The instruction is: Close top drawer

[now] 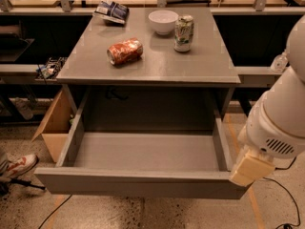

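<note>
The top drawer (138, 184) is a wide grey drawer with a plain flat front. It stands pulled far out of the grey cabinet, and its smooth grey bottom (143, 151) is bare. My white arm (281, 123) comes in from the right. Its cream-coloured gripper (250, 170) hangs low at the drawer's front right corner, right by the end of the front panel. Whether it touches the panel cannot be told.
On the cabinet top (200, 63) lie a crushed red can (125, 51), a white bowl (163, 21), an upright pale can (183, 33) and a dark snack bag (110, 11). A cardboard box (55, 123) and a shoe (16, 166) are at the left. A black cable (286, 199) lies on the floor at the right.
</note>
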Robot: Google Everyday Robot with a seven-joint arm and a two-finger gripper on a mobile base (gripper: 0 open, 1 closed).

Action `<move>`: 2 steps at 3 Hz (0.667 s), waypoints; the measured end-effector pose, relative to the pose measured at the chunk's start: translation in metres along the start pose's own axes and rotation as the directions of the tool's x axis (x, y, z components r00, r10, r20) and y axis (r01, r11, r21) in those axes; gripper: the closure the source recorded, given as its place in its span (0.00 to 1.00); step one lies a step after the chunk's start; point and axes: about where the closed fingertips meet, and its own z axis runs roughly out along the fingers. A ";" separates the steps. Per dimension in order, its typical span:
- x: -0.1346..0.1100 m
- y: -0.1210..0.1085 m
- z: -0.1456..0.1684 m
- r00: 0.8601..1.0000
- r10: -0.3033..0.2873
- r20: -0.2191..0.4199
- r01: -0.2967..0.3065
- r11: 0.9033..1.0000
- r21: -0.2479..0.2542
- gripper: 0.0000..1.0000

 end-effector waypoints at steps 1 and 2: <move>0.002 0.002 0.005 1.000 0.000 -0.006 0.000 1.000 -0.008 0.65; 0.001 0.002 0.006 1.000 -0.001 -0.006 0.001 1.000 -0.009 0.88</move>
